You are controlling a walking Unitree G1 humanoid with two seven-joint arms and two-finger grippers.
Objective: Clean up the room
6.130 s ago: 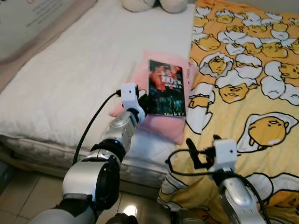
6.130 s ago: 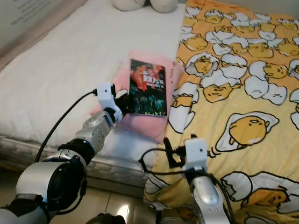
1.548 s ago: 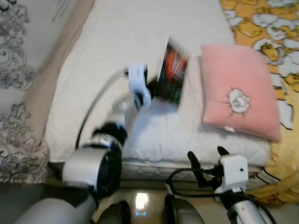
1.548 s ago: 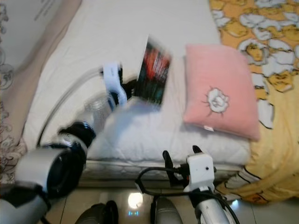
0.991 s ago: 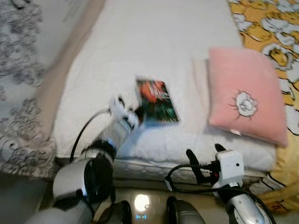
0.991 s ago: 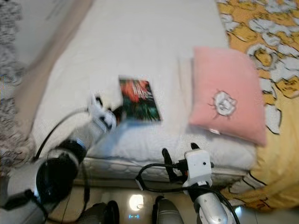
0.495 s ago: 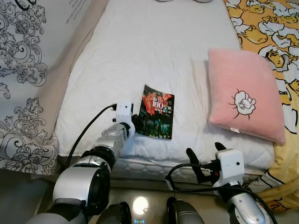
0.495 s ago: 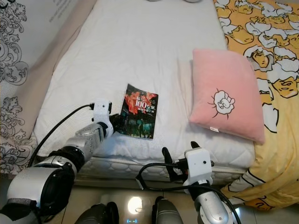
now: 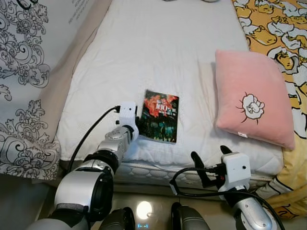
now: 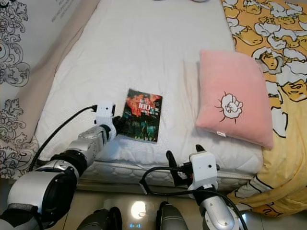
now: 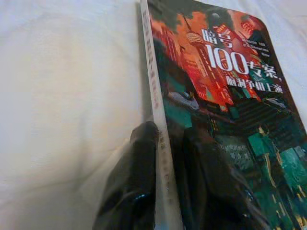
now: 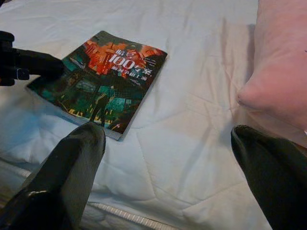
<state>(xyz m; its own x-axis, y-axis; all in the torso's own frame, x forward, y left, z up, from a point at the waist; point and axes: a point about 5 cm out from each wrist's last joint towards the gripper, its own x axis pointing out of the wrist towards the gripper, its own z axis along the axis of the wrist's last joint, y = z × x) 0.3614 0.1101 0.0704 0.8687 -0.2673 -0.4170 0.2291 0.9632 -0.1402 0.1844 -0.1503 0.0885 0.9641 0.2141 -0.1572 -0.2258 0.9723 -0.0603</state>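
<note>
One dark paperback [image 9: 160, 116], red-orange cover art, probably lying flat, left pincer [image 11: 165, 158] clamped on spine

We look down on a bed [image 9: 144, 52] with a white quilted mattress cover. Along its left edge hangs a white curtain [image 9: 24, 72] with black scrollwork. A yellow blanket [image 9: 283, 28] with a cartoon egg print covers the bed's right side. Below the near edge, glossy floor tiles [image 9: 144, 211] reflect a lamp.

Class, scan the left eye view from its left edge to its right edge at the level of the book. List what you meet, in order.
patterned curtain → left gripper → book → pink pillow → yellow blanket
</note>
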